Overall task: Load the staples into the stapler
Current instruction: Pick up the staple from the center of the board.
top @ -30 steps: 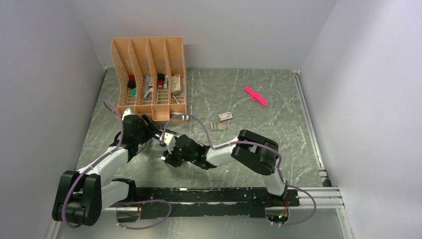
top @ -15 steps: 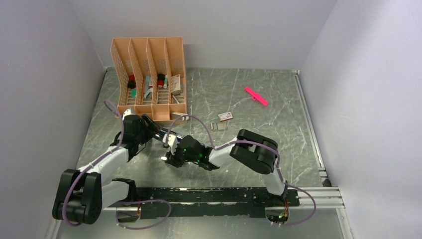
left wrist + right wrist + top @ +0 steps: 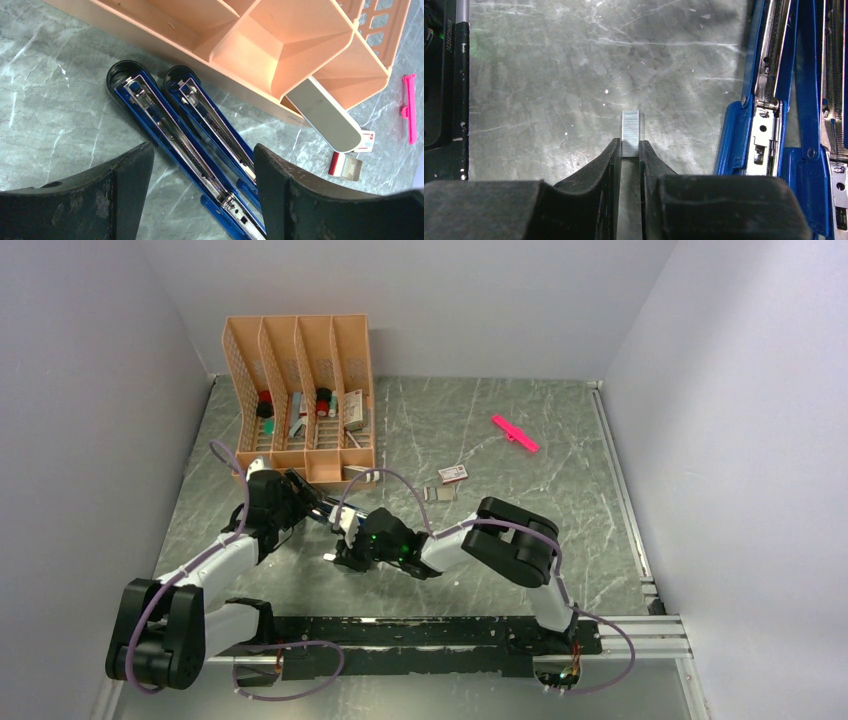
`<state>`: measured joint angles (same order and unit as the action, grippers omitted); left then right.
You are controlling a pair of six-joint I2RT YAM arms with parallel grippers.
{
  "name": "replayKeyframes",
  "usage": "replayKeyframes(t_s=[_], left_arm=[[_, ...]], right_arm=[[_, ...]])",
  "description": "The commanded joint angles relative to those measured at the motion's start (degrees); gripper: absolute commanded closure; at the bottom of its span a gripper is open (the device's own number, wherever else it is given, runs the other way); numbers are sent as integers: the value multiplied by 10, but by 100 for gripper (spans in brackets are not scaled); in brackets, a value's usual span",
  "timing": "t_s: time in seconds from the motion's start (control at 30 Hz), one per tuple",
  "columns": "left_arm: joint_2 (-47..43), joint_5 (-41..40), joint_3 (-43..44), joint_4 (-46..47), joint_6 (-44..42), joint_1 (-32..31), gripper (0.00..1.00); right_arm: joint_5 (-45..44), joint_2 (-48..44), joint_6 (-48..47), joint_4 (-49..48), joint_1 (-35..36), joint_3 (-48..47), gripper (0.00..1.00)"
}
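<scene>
1. the staples (image 3: 630,131), one short silvery strip, are down at the table, just left of the open blue stapler (image 3: 769,75).
2. right gripper (image 3: 629,150) pinches the strip's near end, fingers narrow.
3. left gripper (image 3: 202,155) straddles the stapler, fingers wide.
4. pickup step, i'd say; next: lift, line up with the channel, drop in.

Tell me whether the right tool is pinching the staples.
Yes: in the right wrist view the right tool clamps the near end of the staples from both sides.
</scene>
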<state>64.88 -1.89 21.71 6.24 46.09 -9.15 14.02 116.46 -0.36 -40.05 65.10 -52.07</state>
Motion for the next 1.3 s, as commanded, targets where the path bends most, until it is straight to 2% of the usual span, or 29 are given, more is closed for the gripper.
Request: replayKeyframes(t_s=[0.0,0.2,0.37,0.5,0.63,0.97,1.27], left_arm=[[4,4,15,14,-3,-3,23],[3,3,13,14,-3,-3,23],[3,2,12,14,-2,-3,23],[4,1,12,13,-2,-3,23],[10,3,10,21,-1,-3,23],[14,1,7,24,-1,-3,23],[16,-1,7,26,-1,-3,23]], right_arm=[[9,36,-6,95,0,13,88],[23,-2,-2,99,0,1,99],[11,-77,5,101,0,-10,100],[-39,-132,12,105,0,10,100],[-131,-171,32,140,-4,26,100],[-165,-170,70,253,-35,-3,100],[-141,-161,86,282,-55,-26,100]])
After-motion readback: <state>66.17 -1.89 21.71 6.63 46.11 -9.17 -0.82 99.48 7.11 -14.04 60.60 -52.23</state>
